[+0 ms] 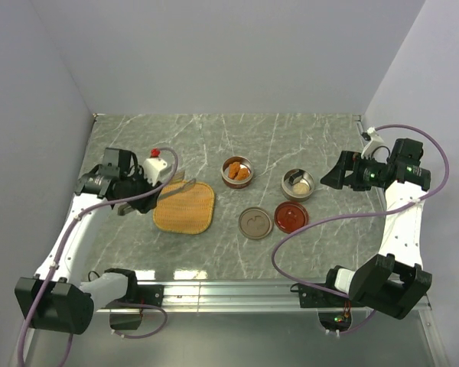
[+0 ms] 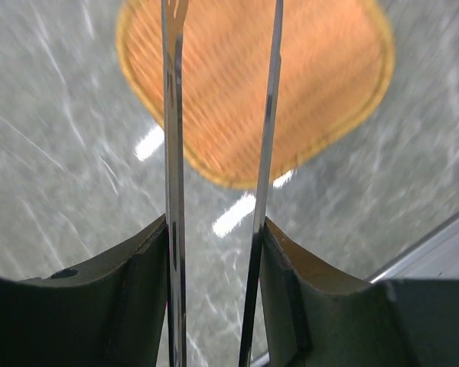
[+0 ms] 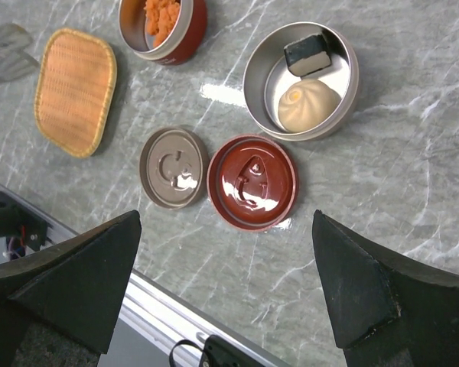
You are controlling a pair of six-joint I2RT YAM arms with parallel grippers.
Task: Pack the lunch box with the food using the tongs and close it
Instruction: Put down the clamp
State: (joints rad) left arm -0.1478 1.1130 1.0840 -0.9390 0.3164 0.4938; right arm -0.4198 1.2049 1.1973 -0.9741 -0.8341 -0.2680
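Left tool (image 2: 214,229) half-closed, clamping tongs (image 2: 172,153); tips above tray (image 2: 329,76). Food (image 3: 307,105) in tins (image 3: 247,76), well right of tongs. Right tool (image 3: 223,222) fully open, empty.

We see a woven tray (image 1: 184,207), orange-yellow with a darker rim, square with rounded corners. It lies flat on the left half of the table (image 1: 314,141) and is turned a little against the table edges. The table has a grey-green marble pattern with thin white veins, and some bright reflections shine on it just beside the tray. Plain pale walls (image 1: 229,53) close the table on the far, left and right sides. Along the near edge runs a silver metal rail (image 1: 229,290).
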